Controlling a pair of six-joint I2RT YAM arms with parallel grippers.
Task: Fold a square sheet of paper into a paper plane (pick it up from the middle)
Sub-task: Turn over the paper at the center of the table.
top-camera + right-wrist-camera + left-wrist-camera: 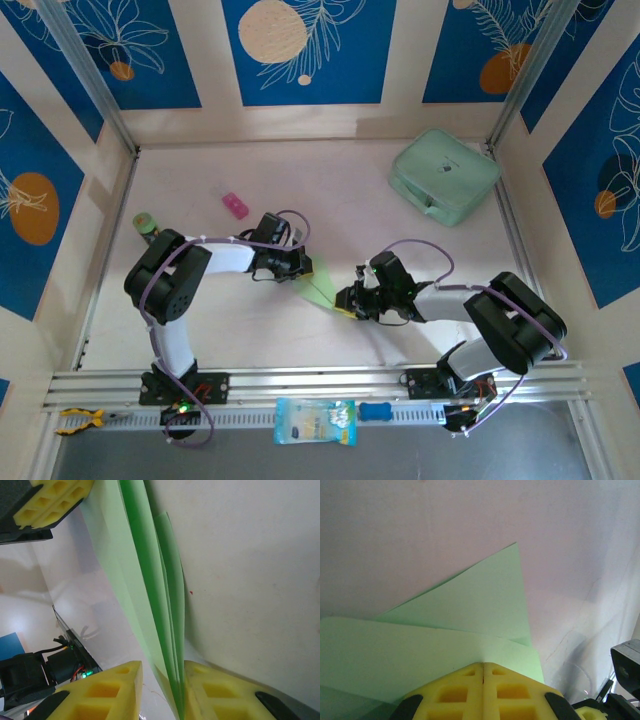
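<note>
The square sheet of paper [320, 287] is pale green and folded into a narrow pointed shape of several layers, held up between the two arms at mid-table. My left gripper [300, 268] is shut on one edge of it; in the left wrist view the yellow pads [465, 690] meet at the gripper tip [483, 664] with the paper [470, 605] fanning out ahead. My right gripper [348, 300] straddles the opposite end. In the right wrist view its jaws [162, 672] stand apart, the folded layers [150, 570] lying against the right pad with a gap to the left pad.
A thick mint-green zip case [445, 175] lies at the back right. A small pink object [235, 206] and a green-topped item [146, 222] sit at the left. On the front rail rest a blue-white packet [315, 420], a blue piece [375, 411] and yellow-handled pliers [78, 420].
</note>
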